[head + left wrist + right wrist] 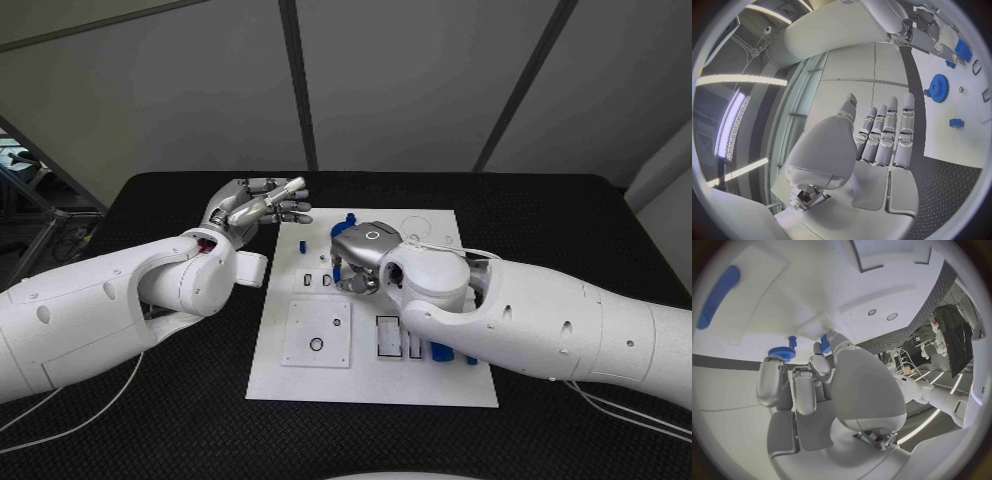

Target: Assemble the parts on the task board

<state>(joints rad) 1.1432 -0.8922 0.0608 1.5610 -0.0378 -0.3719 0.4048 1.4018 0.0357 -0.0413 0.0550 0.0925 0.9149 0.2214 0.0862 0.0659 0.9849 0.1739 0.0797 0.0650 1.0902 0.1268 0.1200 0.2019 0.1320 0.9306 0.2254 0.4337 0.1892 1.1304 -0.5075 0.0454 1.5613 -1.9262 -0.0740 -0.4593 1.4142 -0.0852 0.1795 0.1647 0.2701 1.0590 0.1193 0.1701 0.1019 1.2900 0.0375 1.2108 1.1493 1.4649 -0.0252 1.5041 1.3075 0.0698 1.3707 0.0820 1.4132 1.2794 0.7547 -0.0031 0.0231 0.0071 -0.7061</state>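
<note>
the left hand (260,207) is lifted over the table's far left, fingers straight and apart, holding nothing. the right hand (364,253) curls down on the white task board (375,385), hiding its grip. a blue gear (784,352) sits just past its fingertips.

Blue parts (304,245) lie on the white task board (372,385), itself on a black table (570,215).

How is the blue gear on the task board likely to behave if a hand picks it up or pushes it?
The blue gear looks like rigid plastic, so probably stiff and light. Its toothed rim should give fingers purchase. It lies flat on the task board, so a push would likely slide it; on edge it could roll.
</note>
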